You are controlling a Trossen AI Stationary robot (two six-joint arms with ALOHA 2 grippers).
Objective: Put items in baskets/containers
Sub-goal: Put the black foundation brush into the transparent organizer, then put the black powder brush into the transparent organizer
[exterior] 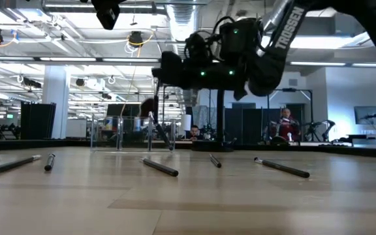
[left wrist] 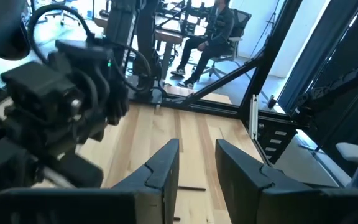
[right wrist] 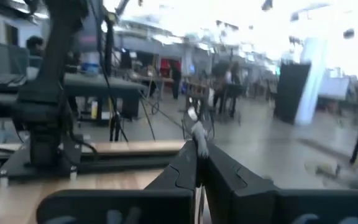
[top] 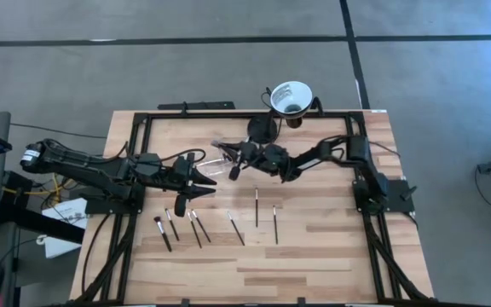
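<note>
Seven makeup brushes point(top: 196, 228) lie in a loose row across the wooden table point(top: 314, 256); the right gripper point(top: 233, 170) hovers above the table's middle, fingers pinched on another thin brush point(right wrist: 196, 130); the left gripper point(top: 201, 177), fingers narrowly parted and empty, waits beside the clear holder point(top: 216, 160), which lies just behind it.

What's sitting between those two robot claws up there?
In the high view, the clear plastic cup lies between the left gripper and the right gripper, which pinches a thin brush beside it.
</note>
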